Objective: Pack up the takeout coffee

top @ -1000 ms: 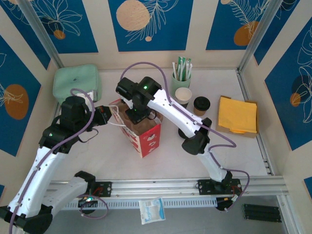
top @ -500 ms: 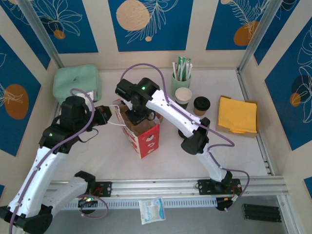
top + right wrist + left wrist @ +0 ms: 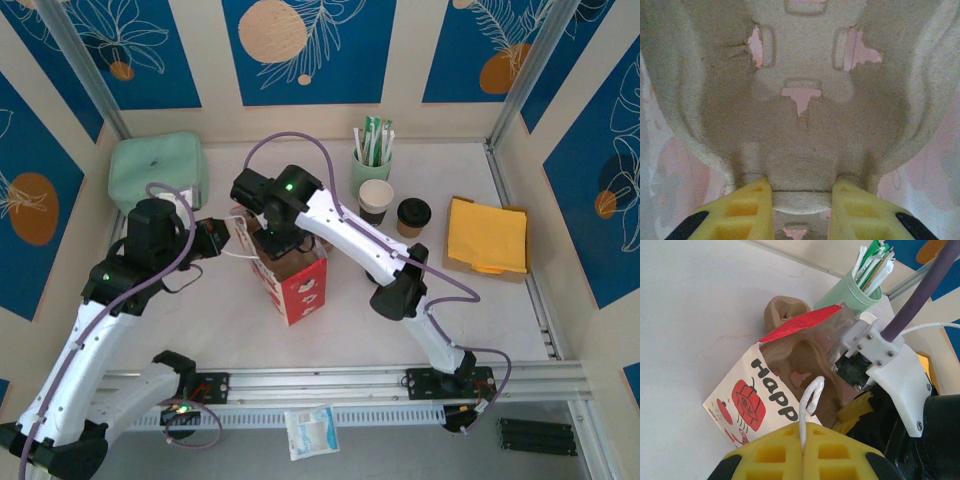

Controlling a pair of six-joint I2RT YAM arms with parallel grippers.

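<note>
Tan paper takeout coffee [image 3: 412, 222] on the desk [image 3: 480, 310]: likely light, crushable; grasp below the lid [image 3: 414, 209]. Left tool [image 3: 802, 442] pinches bag handle [image 3: 810, 395]; right tool [image 3: 801, 199] pinches pulp tray [image 3: 800, 125].

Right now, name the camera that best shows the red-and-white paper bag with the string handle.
Left wrist view: the bag sits close, showing printed side, red rim and brown inside, its handle pinched in the left fingers. The top view shows it small, partly under the right arm. The right wrist view shows pinkish walls, probably its inside.
</note>
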